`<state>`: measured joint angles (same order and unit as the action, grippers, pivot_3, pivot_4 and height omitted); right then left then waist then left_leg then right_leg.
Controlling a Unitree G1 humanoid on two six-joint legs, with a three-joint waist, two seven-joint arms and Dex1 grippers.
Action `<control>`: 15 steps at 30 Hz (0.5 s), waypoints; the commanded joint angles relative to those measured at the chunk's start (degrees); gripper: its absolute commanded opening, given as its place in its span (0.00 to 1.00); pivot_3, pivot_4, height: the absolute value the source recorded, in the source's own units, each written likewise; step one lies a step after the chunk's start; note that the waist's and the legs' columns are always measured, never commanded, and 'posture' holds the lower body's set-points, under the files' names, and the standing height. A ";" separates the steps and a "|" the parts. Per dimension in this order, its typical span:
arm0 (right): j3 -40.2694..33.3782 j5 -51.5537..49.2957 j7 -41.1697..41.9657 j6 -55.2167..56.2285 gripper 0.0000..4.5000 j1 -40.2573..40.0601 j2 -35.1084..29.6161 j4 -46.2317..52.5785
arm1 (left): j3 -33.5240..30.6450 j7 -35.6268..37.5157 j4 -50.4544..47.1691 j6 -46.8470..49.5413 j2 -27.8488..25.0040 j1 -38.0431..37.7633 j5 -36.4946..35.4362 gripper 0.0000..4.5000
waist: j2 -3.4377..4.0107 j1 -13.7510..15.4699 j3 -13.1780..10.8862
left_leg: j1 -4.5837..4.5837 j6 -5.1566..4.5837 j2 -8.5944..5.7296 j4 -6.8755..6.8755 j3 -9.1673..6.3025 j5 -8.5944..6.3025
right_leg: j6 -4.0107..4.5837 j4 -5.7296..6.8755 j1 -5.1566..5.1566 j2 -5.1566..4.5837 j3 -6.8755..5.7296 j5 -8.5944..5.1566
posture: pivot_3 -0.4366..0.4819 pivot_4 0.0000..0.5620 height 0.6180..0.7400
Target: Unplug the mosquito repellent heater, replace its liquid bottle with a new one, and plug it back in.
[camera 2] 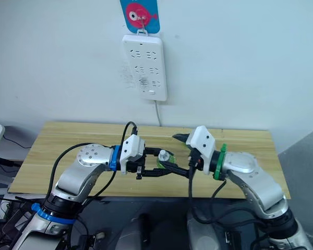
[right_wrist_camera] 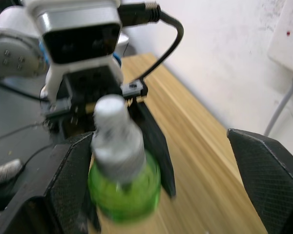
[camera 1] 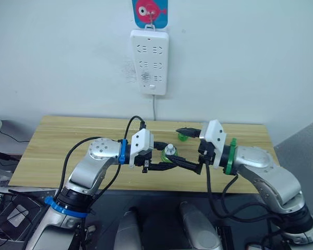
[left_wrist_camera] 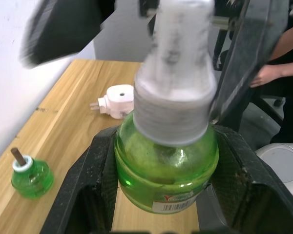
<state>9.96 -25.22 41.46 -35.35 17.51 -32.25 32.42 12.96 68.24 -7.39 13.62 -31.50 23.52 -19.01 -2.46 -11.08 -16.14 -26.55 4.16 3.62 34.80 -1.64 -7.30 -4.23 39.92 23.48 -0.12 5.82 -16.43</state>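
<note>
**Capped green bottle held between the two arms above the bench**

The left end effector (camera 1: 169, 165) is clenched on the new bottle (left_wrist_camera: 166, 168), its two black fingers (left_wrist_camera: 85, 190) pressing the round translucent green body from both sides. The bottle stands upright in that grip, its pale grey-white screw cap (left_wrist_camera: 173, 92) pointing up, a small label with a barcode showing low on the glass. From the head camera the bottle sits over the front part of the wooden bench (camera 1: 62, 140), midway between the two arms.

The right end effector (right_wrist_camera: 156, 185) faces the left one from the opposite side and is released: its fingers (right_wrist_camera: 271, 180) stand wide apart, one beside the bottle and the other well away from it. The right wrist view shows the cap and green body between those spread fingers, but I cannot tell whether the nearer finger touches the glass.

The old liquid bottle (left_wrist_camera: 31, 175), green with a bare dark wick stem at its neck, stands upright on the bench near the wall. The mosquito repellent heater (left_wrist_camera: 118, 100) lies on the bench well apart from it, the hole in its top face visible and its two metal prongs pointing sideways towards the wall.

On the wall above the bench hangs a long white power strip (camera 1: 149, 61), its cord running down behind the bench. A person's arm (left_wrist_camera: 278, 63) shows beyond the bench's end.
</note>
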 commanded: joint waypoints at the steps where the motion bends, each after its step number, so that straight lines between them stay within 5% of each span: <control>1: -6.03 -4.82 3.76 -2.19 1.00 -2.34 -5.06 4.38 | -1.10 0.99 -2.33 -1.16 -0.89 -0.43 -1.16 0.51 | 0.00 0.02 0.00 | 0.01 0.00 0.00 0.00 0.01 0.00 | 0.00 0.00 -0.02 0.00 0.01 0.00 | 0.18 0.43 0.87; 8: -1.16 -5.80 -2.05 -4.93 1.00 -1.12 -0.18 8.26 | -0.71 1.14 -1.44 -1.84 -0.60 0.09 -0.67 0.51 | 0.04 -0.67 0.03 | 0.12 0.00 0.08 0.00 0.08 0.00 | 0.04 0.03 -0.02 0.06 0.06 -0.01 | 0.17 0.43 0.87; 15: 4.79 2.64 -7.53 -0.93 1.00 3.82 7.04 0.07 | -0.03 1.30 -2.00 -2.09 -0.43 -0.03 -0.56 0.51 | 0.06 -0.53 0.04 | 0.06 0.00 0.03 0.01 0.09 0.00 | 0.04 -0.02 -0.01 0.02 0.07 -0.01 | 0.18 0.42 0.87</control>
<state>15.06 -23.92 34.65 -38.33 21.11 -25.24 32.66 13.13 69.36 -7.54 12.24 -32.15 23.15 -19.00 -2.40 -11.61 -16.10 -26.51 4.16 3.63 34.81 -1.57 -7.29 -4.19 39.90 23.48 -0.11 5.89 -16.44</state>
